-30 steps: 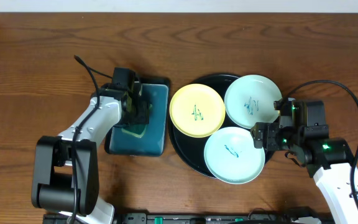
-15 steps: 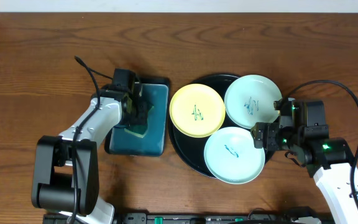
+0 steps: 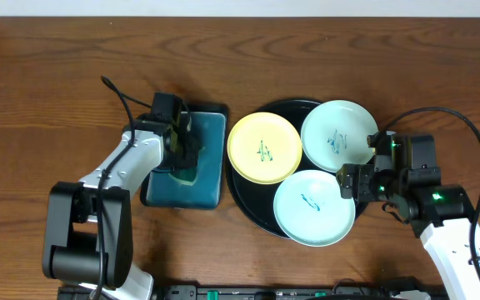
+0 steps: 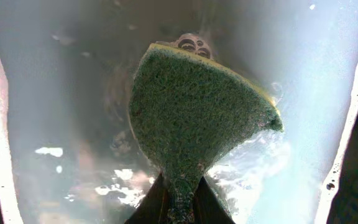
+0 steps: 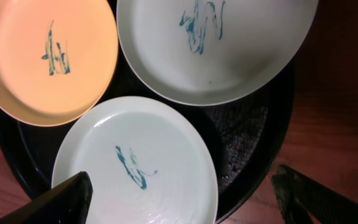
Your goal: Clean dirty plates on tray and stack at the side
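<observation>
While the green scouring sponge (image 4: 197, 118) is pinched in the closed jaws of the left gripper (image 3: 185, 160) over the wet teal tray (image 3: 211, 190) at centre left, the dirty plates are found to its right on the round black tray (image 3: 242, 197): the yellow plate (image 3: 264, 148) nearest that arm, then the upper mint plate (image 3: 337, 136) and the lower mint plate (image 3: 313, 207). At the lower one's right edge the right gripper (image 3: 350, 182) is held wide, gripping nothing

The dark wooden counter (image 3: 57, 67) carries a rectangular teal tray (image 3: 211, 167) left of centre. Just to its right sits a large round black tray (image 3: 252, 204) with a raised rim; whether the two touch is unclear.
</observation>
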